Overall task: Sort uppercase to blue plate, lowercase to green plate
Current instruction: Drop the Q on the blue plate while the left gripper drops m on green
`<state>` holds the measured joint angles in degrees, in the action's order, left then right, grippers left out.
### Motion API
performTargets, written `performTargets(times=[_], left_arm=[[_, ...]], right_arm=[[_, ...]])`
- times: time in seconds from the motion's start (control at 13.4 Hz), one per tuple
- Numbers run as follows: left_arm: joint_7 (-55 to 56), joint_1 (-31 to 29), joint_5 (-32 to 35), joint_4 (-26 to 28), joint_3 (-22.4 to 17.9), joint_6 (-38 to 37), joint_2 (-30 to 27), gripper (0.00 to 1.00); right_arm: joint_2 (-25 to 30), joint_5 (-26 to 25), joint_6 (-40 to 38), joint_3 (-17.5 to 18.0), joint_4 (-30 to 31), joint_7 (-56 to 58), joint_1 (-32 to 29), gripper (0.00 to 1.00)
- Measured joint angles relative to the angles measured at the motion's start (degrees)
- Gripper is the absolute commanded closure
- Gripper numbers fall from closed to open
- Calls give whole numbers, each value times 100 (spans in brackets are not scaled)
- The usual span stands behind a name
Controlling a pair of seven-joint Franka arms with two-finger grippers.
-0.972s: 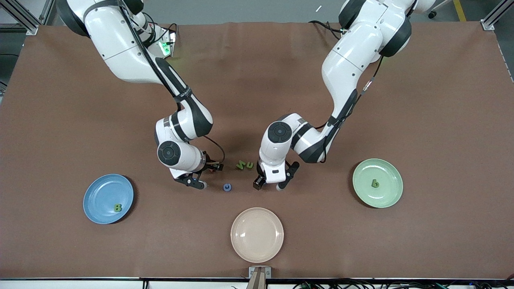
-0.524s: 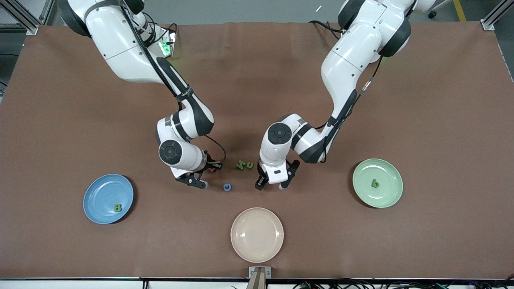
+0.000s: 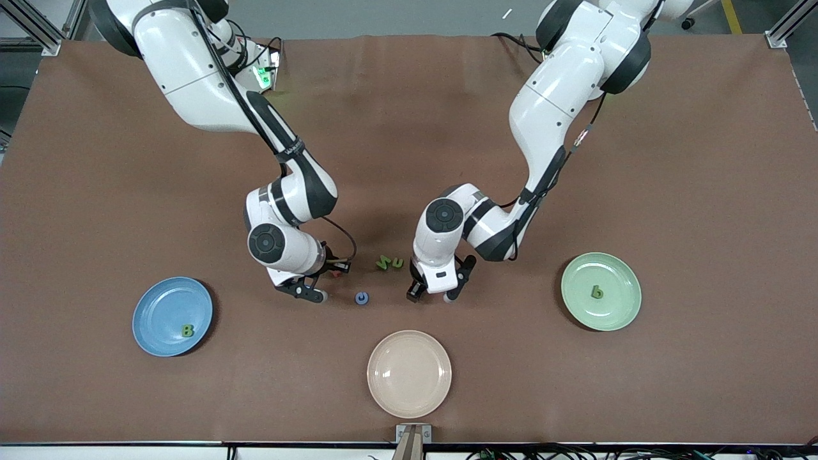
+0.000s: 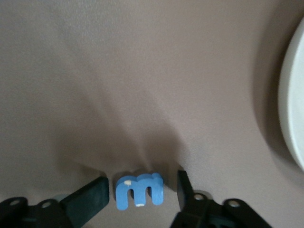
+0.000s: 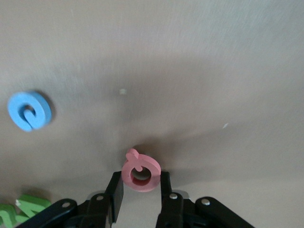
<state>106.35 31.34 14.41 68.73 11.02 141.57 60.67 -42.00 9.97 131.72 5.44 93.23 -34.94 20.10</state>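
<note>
My right gripper is shut on the pink-red Q, just above the cloth; its fingers press the Q's sides. My left gripper is open, low at the table, astride the blue m; its fingers stand clear of it. The blue C-like ring lies between the two grippers. The green N/Z and green n/u lie side by side. The blue plate holds the green B. The green plate holds the green b. The blue x is out of view.
A beige plate sits nearer the front camera than the grippers; its rim shows in the left wrist view. The ring and green letters show in the right wrist view. Brown cloth covers the table.
My right gripper has shifted very little and has closed on the Q. My left gripper has shifted very little.
</note>
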Motion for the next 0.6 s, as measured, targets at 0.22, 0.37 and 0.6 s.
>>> performTargets(times=[0.22, 0.37, 0.6], left_arm=[[44, 0, -8, -132, -1, 100, 113, 84], [49, 0, -9, -196, -2, 129, 131, 100], [52, 0, -34, -257, 2, -1, 117, 100]], right_arm=[[128, -4, -455, -105, -360, 747, -532, 87], [169, -82, -795, -134, -689, 1563, -1066, 87], [175, -643, -1031, -147, -945, 2788, -1857, 86]])
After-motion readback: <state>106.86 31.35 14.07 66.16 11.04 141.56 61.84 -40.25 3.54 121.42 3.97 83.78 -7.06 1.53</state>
